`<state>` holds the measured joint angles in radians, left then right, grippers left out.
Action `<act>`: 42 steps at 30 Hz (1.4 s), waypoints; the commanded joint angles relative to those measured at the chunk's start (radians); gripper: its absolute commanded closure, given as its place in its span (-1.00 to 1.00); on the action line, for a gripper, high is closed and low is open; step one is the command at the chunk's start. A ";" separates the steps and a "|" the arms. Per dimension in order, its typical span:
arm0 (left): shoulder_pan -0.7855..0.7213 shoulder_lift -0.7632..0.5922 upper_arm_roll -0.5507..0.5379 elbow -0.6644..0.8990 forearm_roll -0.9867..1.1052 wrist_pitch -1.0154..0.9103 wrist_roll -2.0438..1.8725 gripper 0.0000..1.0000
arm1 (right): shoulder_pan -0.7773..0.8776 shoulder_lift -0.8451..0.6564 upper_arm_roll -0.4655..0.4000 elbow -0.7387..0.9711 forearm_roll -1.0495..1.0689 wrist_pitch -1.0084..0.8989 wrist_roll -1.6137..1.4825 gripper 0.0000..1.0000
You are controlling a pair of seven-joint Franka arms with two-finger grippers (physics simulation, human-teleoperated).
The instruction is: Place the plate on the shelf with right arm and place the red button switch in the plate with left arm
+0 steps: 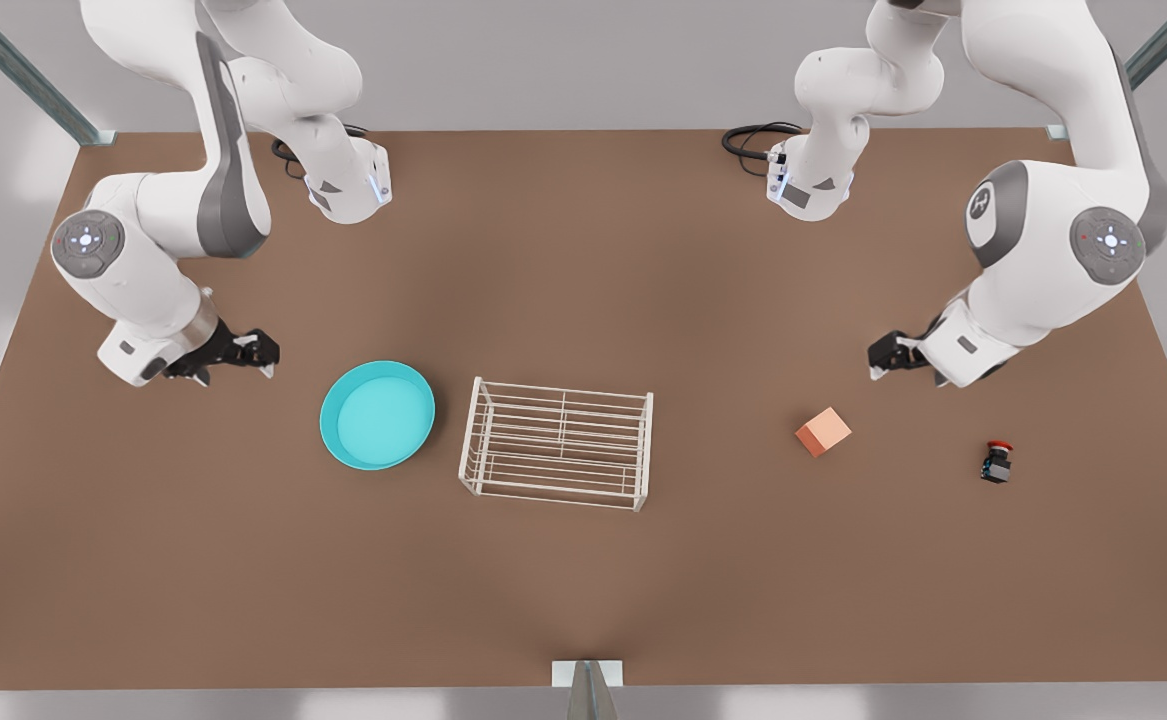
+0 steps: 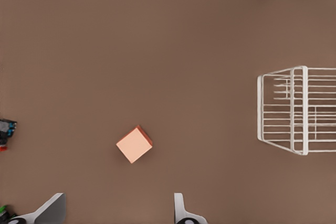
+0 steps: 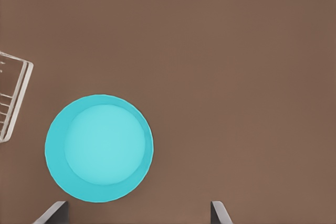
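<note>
The turquoise plate (image 1: 378, 415) (image 3: 100, 148) lies flat on the brown table, just off the front view's left end of the white wire shelf (image 1: 558, 440) (image 2: 296, 111) (image 3: 13, 98). My right gripper (image 1: 258, 352) (image 3: 137, 217) hovers open above the table on the front view's left, close to the plate and apart from it. The red button switch (image 1: 996, 462) (image 2: 5, 132) stands far off on the front view's right. My left gripper (image 1: 883, 358) (image 2: 118, 216) hangs open above the table there, holding nothing.
A salmon-orange cube (image 1: 823, 432) (image 2: 134, 144) rests between the shelf and the switch, near the left gripper. Metal frame posts stand at the table's far corners, and a bracket (image 1: 588, 675) sits at the near edge.
</note>
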<state>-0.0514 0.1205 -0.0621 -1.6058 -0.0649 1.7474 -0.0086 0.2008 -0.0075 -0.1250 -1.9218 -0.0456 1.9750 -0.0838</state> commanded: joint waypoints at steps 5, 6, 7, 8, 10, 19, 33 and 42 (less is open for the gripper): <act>0.008 0.013 0.002 0.006 0.022 0.017 -0.033 -1.00 | -0.142 0.047 -0.005 0.053 0.096 -0.044 0.015 -0.92; 0.008 0.010 0.002 0.015 0.025 -0.049 -0.033 -1.00 | -0.159 0.086 -0.007 0.053 0.141 -0.038 0.018 -1.00; 0.012 0.005 0.010 0.014 0.019 -0.091 -0.034 -1.00 | -0.156 0.104 -0.002 0.055 0.145 -0.035 0.019 -1.00; 0.021 0.004 0.034 0.007 0.022 -0.101 -0.031 -1.00 | -0.161 0.136 -0.005 0.057 0.148 -0.031 0.047 -1.00; 0.022 0.001 0.053 -0.003 0.019 -0.138 -0.036 -1.00 | -0.185 0.167 -0.008 0.055 0.162 -0.030 0.127 -1.00; 0.019 -0.055 0.048 -0.103 0.030 -0.138 -0.062 -1.00 | -0.210 0.288 0.022 0.041 0.320 -0.010 0.145 -0.94; 0.008 -0.053 0.033 -0.092 0.028 -0.172 -0.062 -1.00 | -0.167 0.325 0.027 -0.164 0.320 0.335 0.016 -0.93; 0.008 -0.053 0.031 -0.091 0.030 -0.172 -0.062 -1.00 | -0.170 0.406 0.067 -0.174 0.406 0.344 0.006 -0.86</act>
<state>-0.0390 0.0684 -0.0299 -1.6970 -0.0363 1.5776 -0.0608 0.0313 0.3928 -0.0617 -2.0946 0.3387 2.2995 -0.0381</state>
